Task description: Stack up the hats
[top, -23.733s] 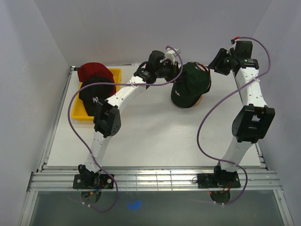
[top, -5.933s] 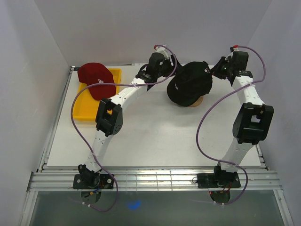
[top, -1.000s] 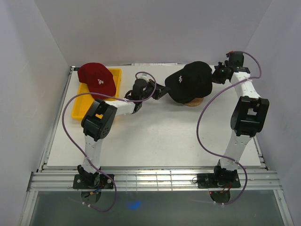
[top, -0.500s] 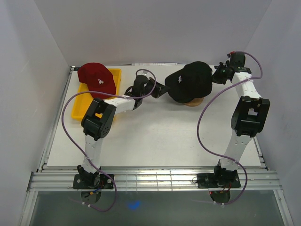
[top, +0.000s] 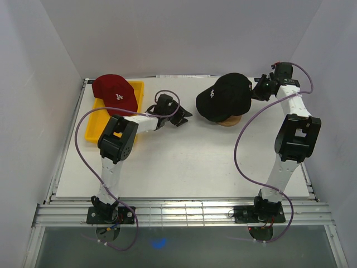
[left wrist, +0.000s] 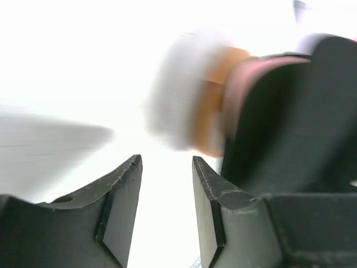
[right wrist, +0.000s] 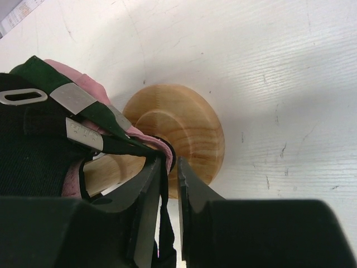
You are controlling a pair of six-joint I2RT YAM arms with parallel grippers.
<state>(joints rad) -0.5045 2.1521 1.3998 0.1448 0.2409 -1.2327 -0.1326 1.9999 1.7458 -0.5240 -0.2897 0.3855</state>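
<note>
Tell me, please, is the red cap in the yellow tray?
In it: the red cap lies across the yellow tray at its far end.

Tally. Fabric baseball caps with curved brims: 4.
- 1 dark red cap with white logo (top: 115, 94)
- 1 black cap with white logo (top: 226, 96)
- 1 dark green cap (right wrist: 33, 71)
- 1 pale pink cap (right wrist: 89, 82)

1 yellow plastic tray (top: 95, 133). 1 mushroom-shaped wooden stand (right wrist: 187, 128). 2 hands: left hand (left wrist: 166, 167), right hand (right wrist: 169, 164). 1 white counter (top: 184, 162).

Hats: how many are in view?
4: red hat on the yellow tray; black hat atop the wooden stand; green hat and pink hat edges peek beneath it. More could be hidden.
</note>
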